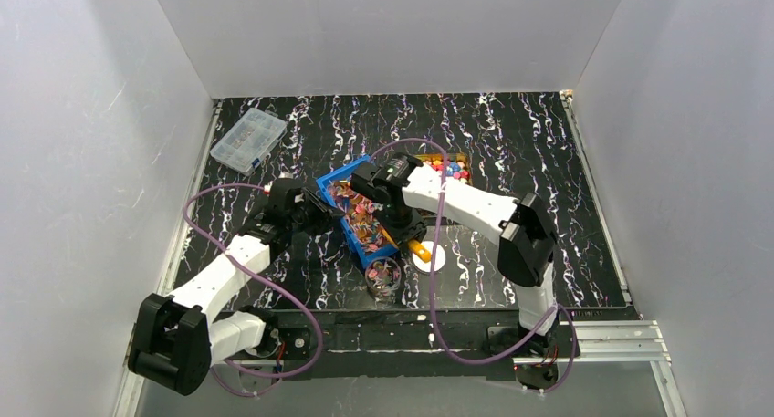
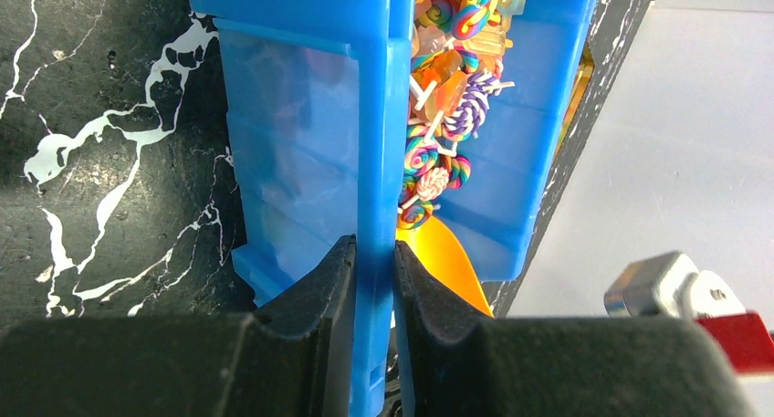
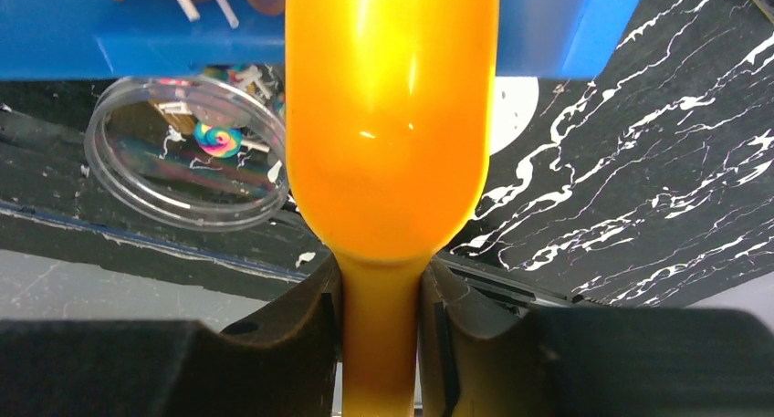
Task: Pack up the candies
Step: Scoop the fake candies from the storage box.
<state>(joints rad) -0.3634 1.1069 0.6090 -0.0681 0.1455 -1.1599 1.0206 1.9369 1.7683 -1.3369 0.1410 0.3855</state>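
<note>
Your left gripper (image 2: 372, 276) is clenched on a side wall of the blue plastic bin (image 2: 292, 116), with one finger on each face of the wall. The candies (image 2: 436, 134) (swirled lollipop sweets on white sticks, from what the wrist view shows) lie heaped inside the bin. They sit just past the inner finger, not between the jaws.

Your right gripper (image 3: 381, 294) is grasping the handle of the orange plastic scoop (image 3: 388, 116), whose bowl points towards the bin. You see only its rounded back, so you cannot tell whether it carries anything.

The clear round jar (image 3: 164, 180) stands at the table's near edge, beside the bin, with a few sweets inside. The white round lid (image 3: 511, 116) lies just beside it.
</note>
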